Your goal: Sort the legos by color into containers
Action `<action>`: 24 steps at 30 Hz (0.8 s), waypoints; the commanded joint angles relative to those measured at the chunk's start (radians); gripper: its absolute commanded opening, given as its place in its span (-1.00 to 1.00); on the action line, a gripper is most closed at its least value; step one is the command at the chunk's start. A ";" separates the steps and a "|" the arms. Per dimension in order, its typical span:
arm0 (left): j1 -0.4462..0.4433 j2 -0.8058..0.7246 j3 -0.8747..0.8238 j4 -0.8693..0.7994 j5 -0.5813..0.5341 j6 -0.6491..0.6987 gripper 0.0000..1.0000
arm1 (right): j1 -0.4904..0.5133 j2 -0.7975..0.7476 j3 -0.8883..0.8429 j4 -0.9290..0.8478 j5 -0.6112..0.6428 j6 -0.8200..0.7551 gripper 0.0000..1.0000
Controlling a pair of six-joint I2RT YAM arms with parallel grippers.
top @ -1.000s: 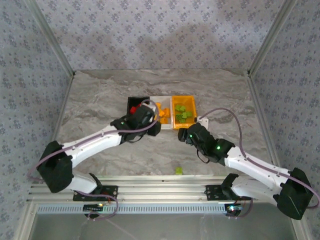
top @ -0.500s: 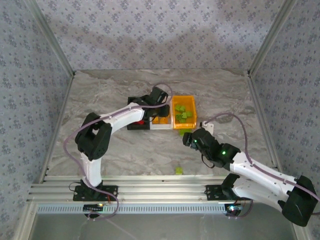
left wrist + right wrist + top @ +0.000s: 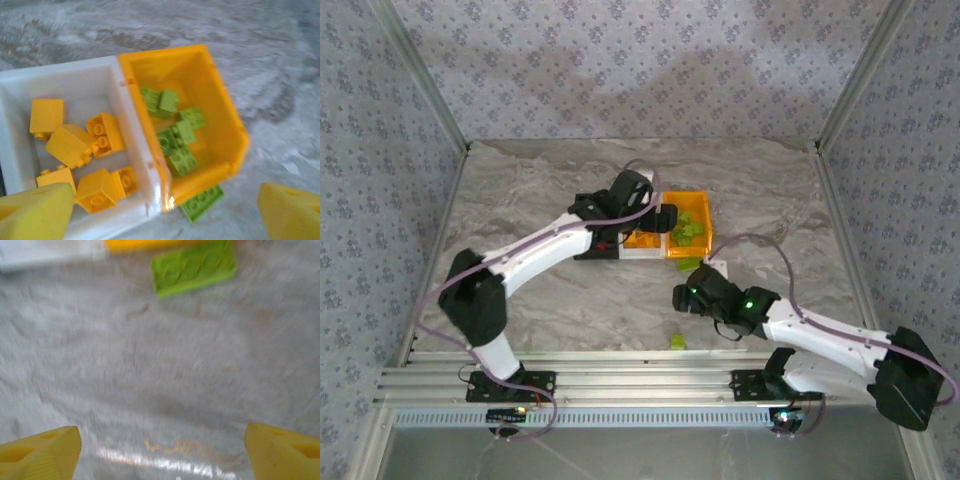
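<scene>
At the left end of the row the black bin (image 3: 590,254) lies mostly under the left arm, so its contents cannot be told. The left gripper (image 3: 162,212) hangs over the row above the join between the next two bins, its yellow pads (image 3: 35,212) spread wide with nothing between them. The white bin (image 3: 65,82) in the middle holds the yellow bricks (image 3: 82,145), several lying jumbled on its floor. Joined to its right, the orange bin (image 3: 222,117) holds the green bricks (image 3: 175,140) in a loose heap. A flat green plate (image 3: 202,202) lies on the table (image 3: 520,190) just outside the orange bin's near wall, touching or almost touching it. Nearer and slightly right, the right gripper (image 3: 162,452) hovers low over bare table, fingers apart and empty, the plate ahead of it. One small green brick (image 3: 677,342) sits alone by the table's near edge, well apart from the bins.
</scene>
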 commanded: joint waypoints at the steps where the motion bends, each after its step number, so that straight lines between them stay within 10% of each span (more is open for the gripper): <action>1: -0.029 -0.112 -0.111 0.016 -0.003 -0.011 0.99 | 0.079 0.074 0.035 -0.073 -0.063 0.031 0.73; 11: -0.041 -0.491 -0.597 0.051 -0.129 -0.120 0.99 | 0.261 0.294 0.137 -0.149 -0.087 0.052 0.61; 24: -0.026 -0.614 -0.799 0.006 -0.233 -0.206 0.99 | 0.302 0.371 0.152 -0.172 -0.088 0.069 -0.25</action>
